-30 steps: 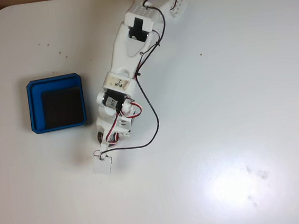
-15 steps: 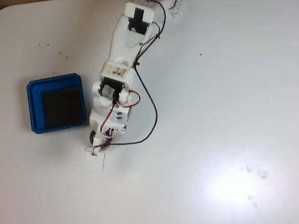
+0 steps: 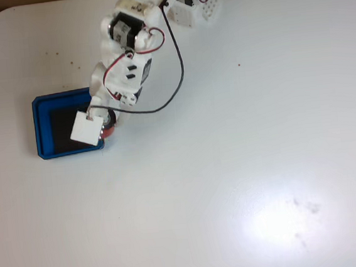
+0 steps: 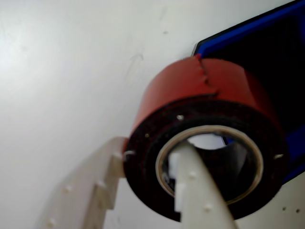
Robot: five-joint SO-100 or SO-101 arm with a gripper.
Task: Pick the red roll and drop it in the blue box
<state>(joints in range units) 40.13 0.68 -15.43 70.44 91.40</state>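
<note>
Hand (image 4: 152, 191) swung, seemingly lifting red roll (image 4: 200, 95) over blue box (image 3: 41, 121).

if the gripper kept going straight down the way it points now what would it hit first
Probably the blue box. The gripper is shut on the red roll, which hangs at the box's corner, so the roll might land on the blue rim or the table; depth is unclear.

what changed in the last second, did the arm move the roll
Yes. In the fixed view the arm folded back and swung toward the box; its claw, earlier low on the table below the box, now hangs over the box's right wall. The wrist view shows it gripping the red roll, one finger through the core. The box stayed put.
</note>
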